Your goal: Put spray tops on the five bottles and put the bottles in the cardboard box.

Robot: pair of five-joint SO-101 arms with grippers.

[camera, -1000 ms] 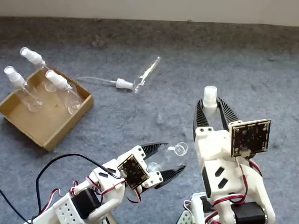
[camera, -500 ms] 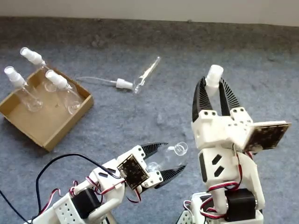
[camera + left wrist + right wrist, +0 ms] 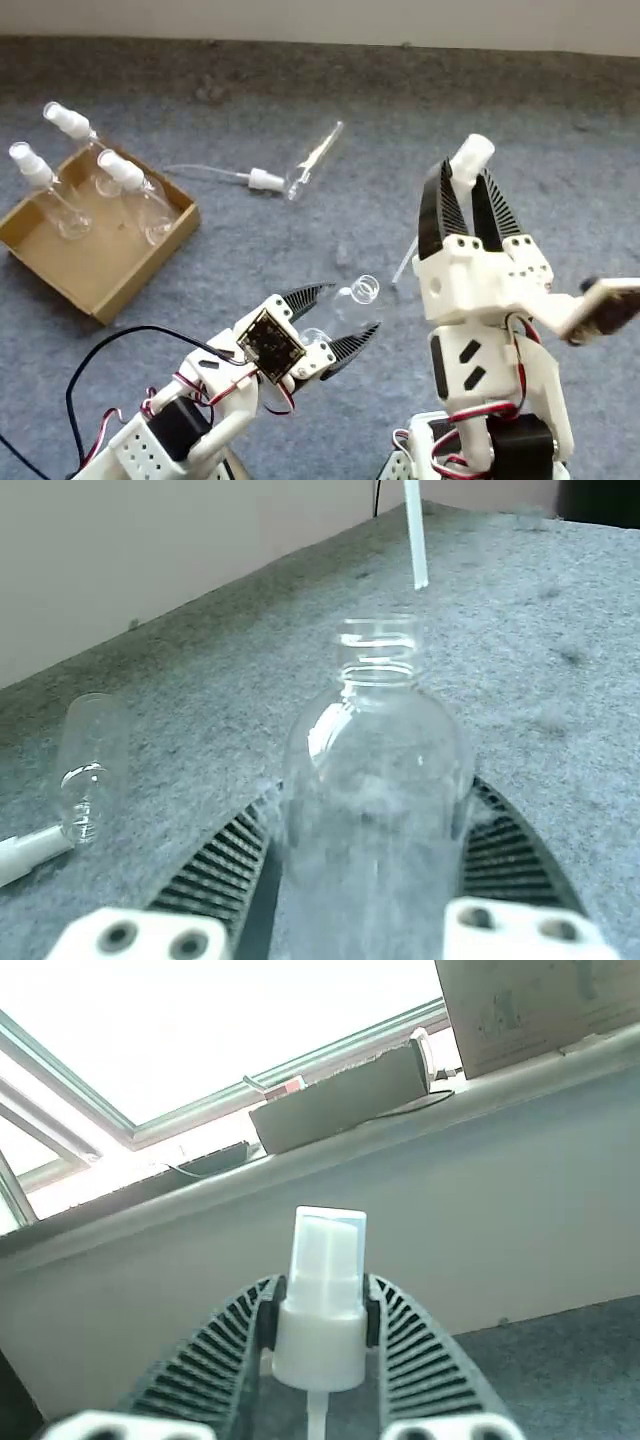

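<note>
Clear uncapped bottle [image 3: 375, 780] gripped: left end effector [image 3: 350, 308] | white spray top [image 3: 320, 1330] gripped: right end effector [image 3: 466, 172]

The work surface is covered with a grey carpet [image 3: 250, 260], rough in texture, with some darker spots. At its far edge a pale wall [image 3: 300, 18] begins. In the left wrist view a plain beige wall [image 3: 150, 550] rises behind the carpet, and a thin dark cable [image 3: 377, 494] goes up along it. In the right wrist view a white wall [image 3: 520, 1220] stands under a wide window [image 3: 150, 1040] with a light frame. Strong daylight comes through the glass. On the sill [image 3: 520, 1082] lie a long flat grey box [image 3: 340, 1095] and, beside it, a brown board [image 3: 540, 1005].
</note>
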